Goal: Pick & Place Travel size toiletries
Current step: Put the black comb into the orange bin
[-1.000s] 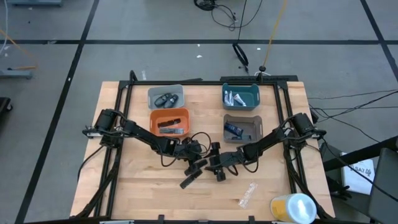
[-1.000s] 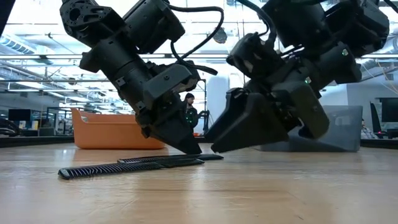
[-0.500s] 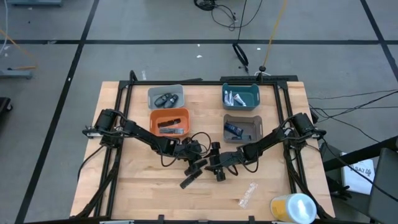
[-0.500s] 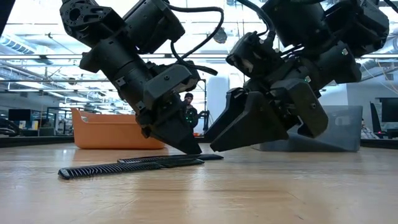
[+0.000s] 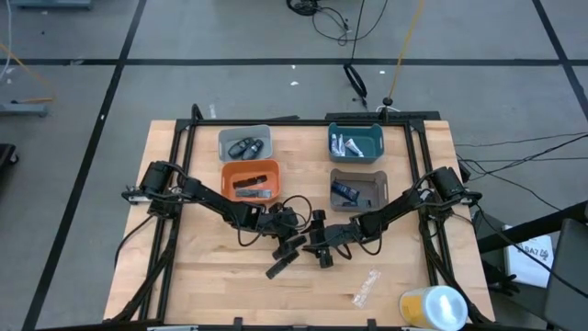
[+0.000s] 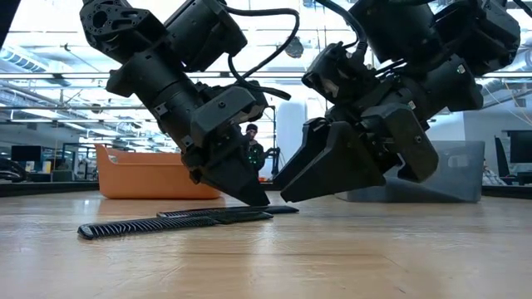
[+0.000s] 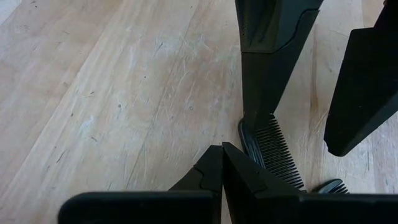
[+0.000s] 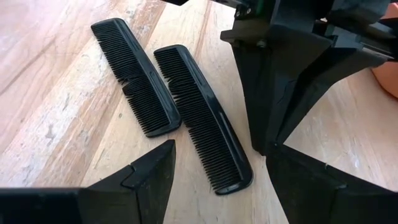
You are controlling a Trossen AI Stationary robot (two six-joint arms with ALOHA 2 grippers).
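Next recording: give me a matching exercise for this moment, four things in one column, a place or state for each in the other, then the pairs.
Things
1. left tool
2. right tool
3. two black combs
4. orange bin

Places or states
A. open, above a comb
B. lying side by side on the bare wood
C. shut, tip down at the table by a comb
D. behind the left arm, holding dark items

Pairs: 1-C, 2-A, 3-B, 4-D
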